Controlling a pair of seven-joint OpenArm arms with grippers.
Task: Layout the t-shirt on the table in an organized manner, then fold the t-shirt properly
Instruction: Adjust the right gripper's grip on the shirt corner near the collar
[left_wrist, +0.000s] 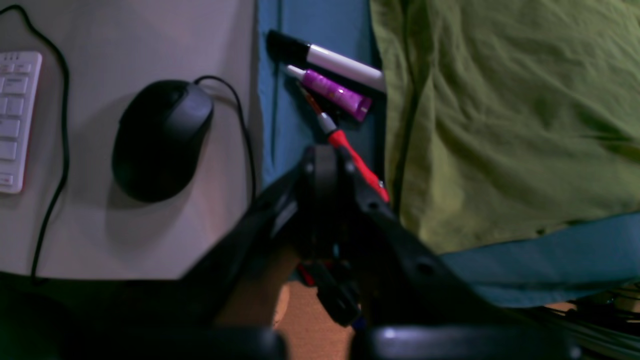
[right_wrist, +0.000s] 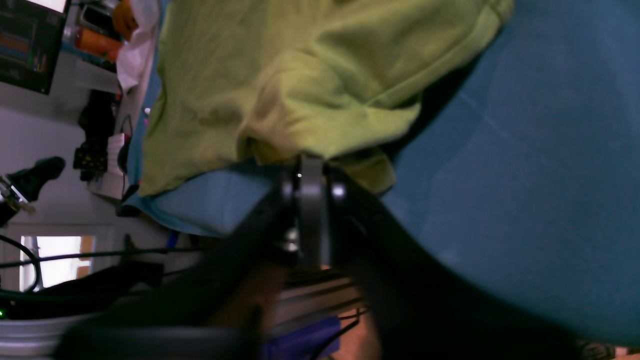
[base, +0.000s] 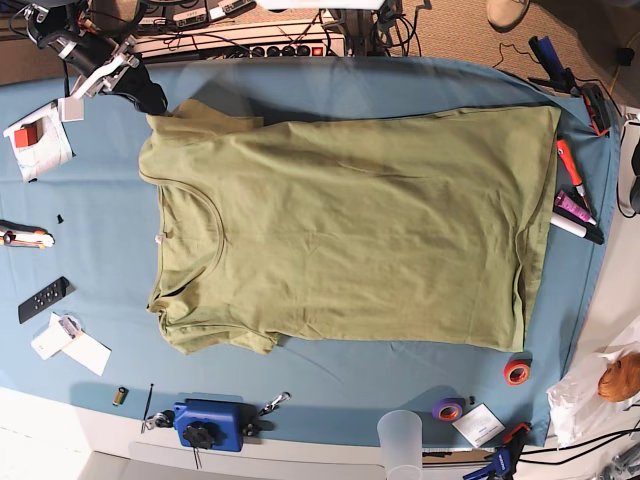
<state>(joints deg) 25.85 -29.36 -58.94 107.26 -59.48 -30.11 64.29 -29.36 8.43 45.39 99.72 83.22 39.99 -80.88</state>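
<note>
Progress on the job looks to be at the end of the laying-out stage, with no folding done yet as far as can be judged. Seen from the overhead base view, the t-shirt (base: 350, 230) lies spread nearly flat across the middle of the table (base: 90, 180), which is covered in teal-blue cloth. The shirt's round neckline faces the left side of that view and its hem faces the right. The garment is olive green, short-sleeved and softly creased, with a small white neck tag. One sleeve, at the upper left of the base view, is bunched and folded over itself rather than flat, and the opposite sleeve also looks slightly tucked. The right gripper (right_wrist: 312, 165) sits at that bunched sleeve; its fingers appear to be pinching a fold of green fabric, though the wrist picture is blurred and a firm hold cannot be confirmed. The left gripper (left_wrist: 327, 152) hangs past the hem edge with its fingers pressed together on nothing, above a red-handled tool (left_wrist: 357, 162) that lies near a purple tube (left_wrist: 337, 92) and a white marker (left_wrist: 340, 62). Still to do, by this reading: flatten both sleeves, then carry out every fold.
</note>
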